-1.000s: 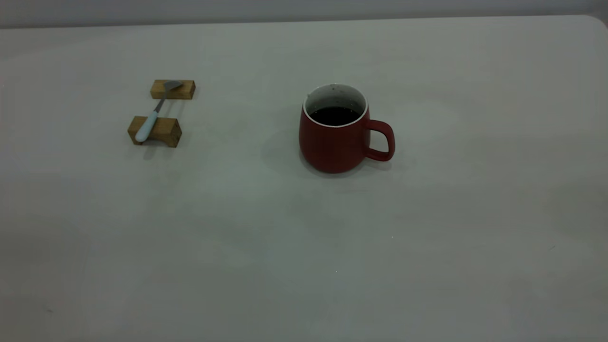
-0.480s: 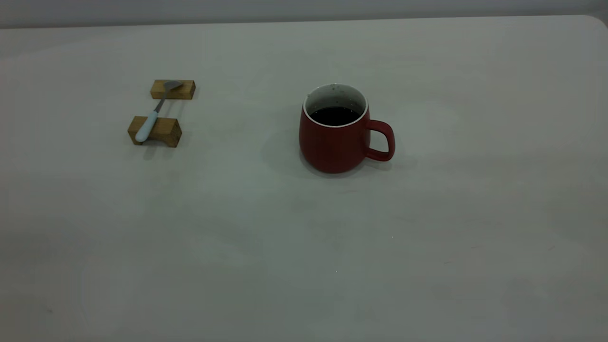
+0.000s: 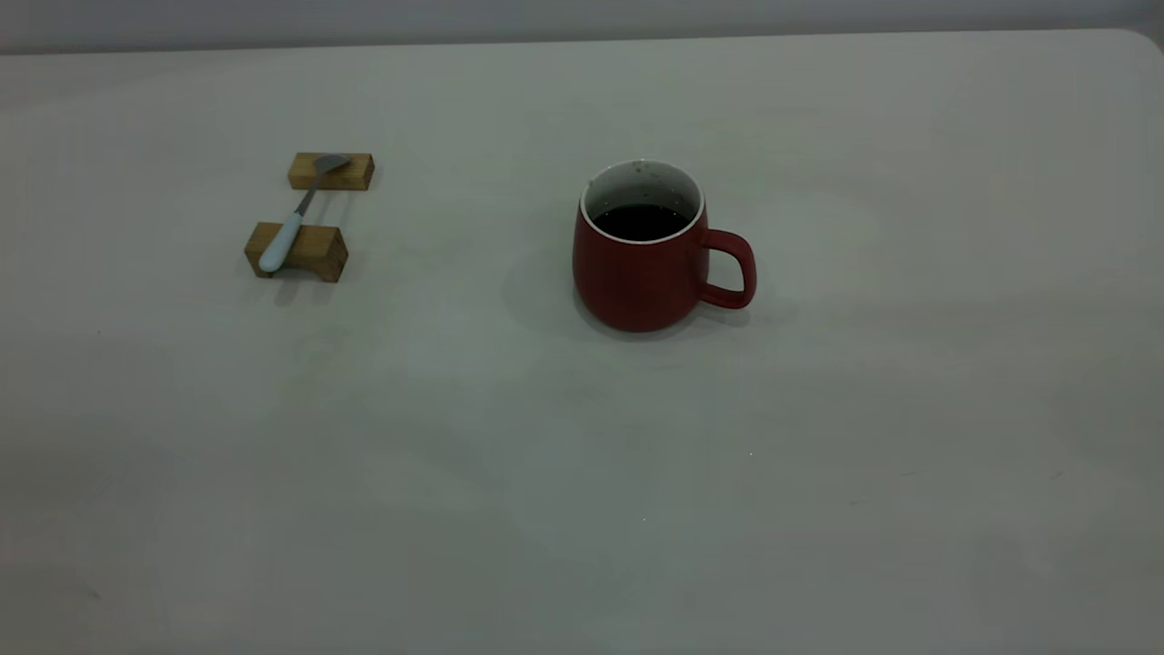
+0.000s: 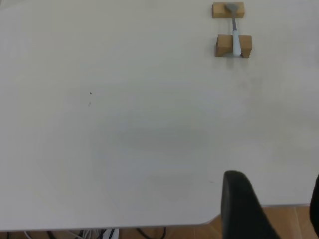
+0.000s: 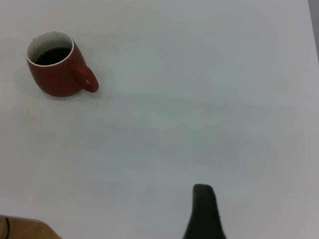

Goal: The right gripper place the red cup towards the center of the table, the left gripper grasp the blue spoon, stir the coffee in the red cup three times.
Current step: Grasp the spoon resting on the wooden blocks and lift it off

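**Both hands back at the edges, cup near centre, spoon untouched**

I had the red cup [image 3: 640, 259] standing upright about mid-counter, handle pointing toward the right arm's side, coffee [image 3: 642, 221] dark inside it. The blue spoon [image 3: 293, 221] lay across two wooden blocks [image 3: 309, 216] well off to the left, pale handle on the near block, bowl on the far block. Its long axis ran roughly near-to-far, slightly slanted.

The left hand [image 4: 271, 206] sat off the counter [image 3: 582, 473] edge, well apart from the spoon; two dark fingers showed with a wide gap, so I read it as open and empty. In its wrist view the spoon lay straight ahead, handle end nearer. For the right hand [image 5: 203, 211] only one dark finger showed, well apart from the cup, so I couldn't tell its state.

My judgement: the cup placement looked done. Next was the left arm, clearly the nearer one, reaching for the spoon with the jaws closing across the handle between the blocks.
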